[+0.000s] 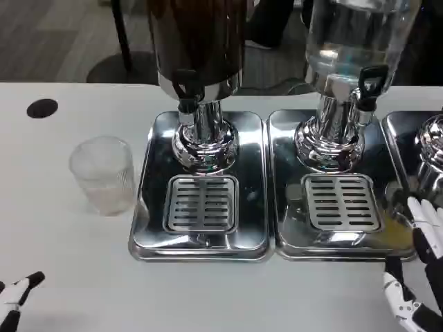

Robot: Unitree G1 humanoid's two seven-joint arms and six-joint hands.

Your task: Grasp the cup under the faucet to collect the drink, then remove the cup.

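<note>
Cup (102, 175) sits left of dark dispenser (199, 76) — untouched. Right hand (417, 266) fingers spread, holding nothing, by tray (325, 238). Left hand (15, 296) fingertips only — cannot tell.

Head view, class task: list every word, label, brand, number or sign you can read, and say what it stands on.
None can be read.
Cup: plain, no print.
Dark dispenser and clear dispenser: no label seen.
Drip trays: bare metal.
Black dot on the table: no text.

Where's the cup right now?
In the head view the cup stands upright on the white table, left of the dark dispenser's drip tray, not under either faucet and apart from both hands.
</note>
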